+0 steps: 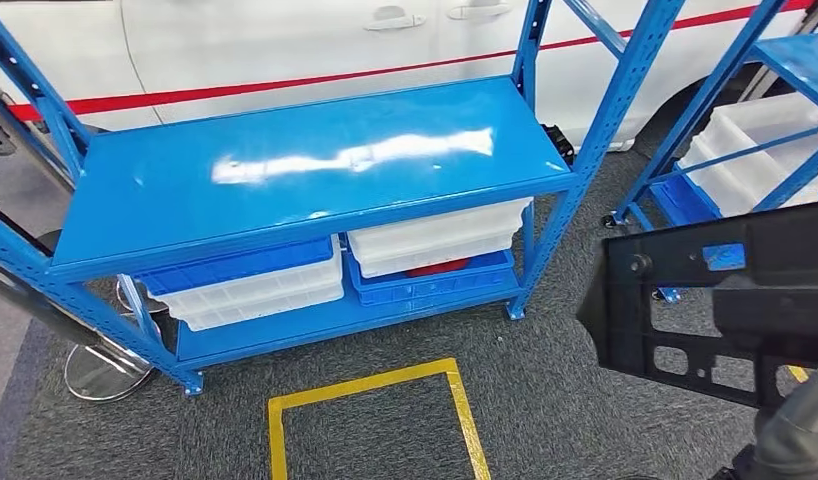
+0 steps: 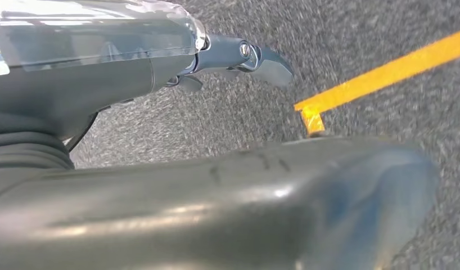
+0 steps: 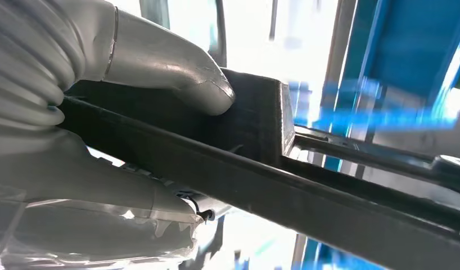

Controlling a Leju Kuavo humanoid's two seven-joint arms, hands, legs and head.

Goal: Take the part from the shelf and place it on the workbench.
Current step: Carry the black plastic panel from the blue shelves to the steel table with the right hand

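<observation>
Gripping the black part [image 1: 715, 300] at the head frame's lower right, the right hand [image 3: 104, 140] pinches its edge between thumb and fingers; its long axis runs sideways; left hand [image 2: 239, 56] hangs empty, fingers apart, over carpet.
</observation>
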